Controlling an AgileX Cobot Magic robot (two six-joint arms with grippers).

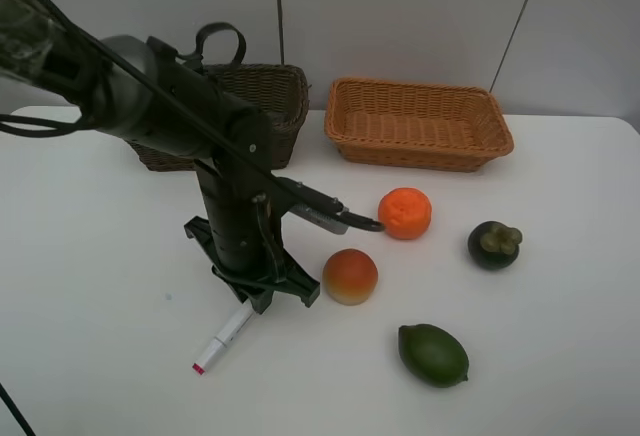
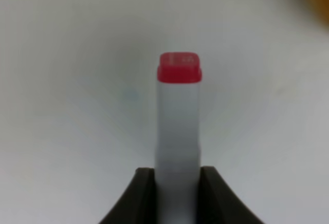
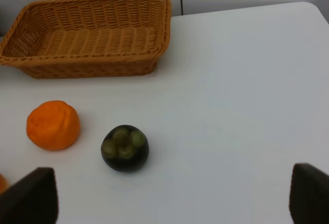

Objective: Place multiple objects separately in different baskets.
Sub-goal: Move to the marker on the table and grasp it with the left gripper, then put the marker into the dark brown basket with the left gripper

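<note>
My left gripper (image 1: 256,299) reaches down to the table and is shut on the upper end of the white pink-tipped marker (image 1: 222,339), which is held just above the tabletop. In the left wrist view the marker (image 2: 178,121) stands pinched between the two dark fingers (image 2: 138,198). To the right of it lie the peach (image 1: 350,276), orange (image 1: 405,212), mangosteen (image 1: 494,244) and green lime (image 1: 433,354). The dark brown basket (image 1: 288,96) sits behind the left arm, the light tan basket (image 1: 420,121) at the back centre. My right gripper (image 3: 172,198) hangs open above the table near the mangosteen (image 3: 125,148) and orange (image 3: 53,125).
The left arm's body covers much of the dark basket and the table's left middle. The tan basket (image 3: 87,34) holds nothing. Bare white table lies along the front left and far right. A wall stands close behind the baskets.
</note>
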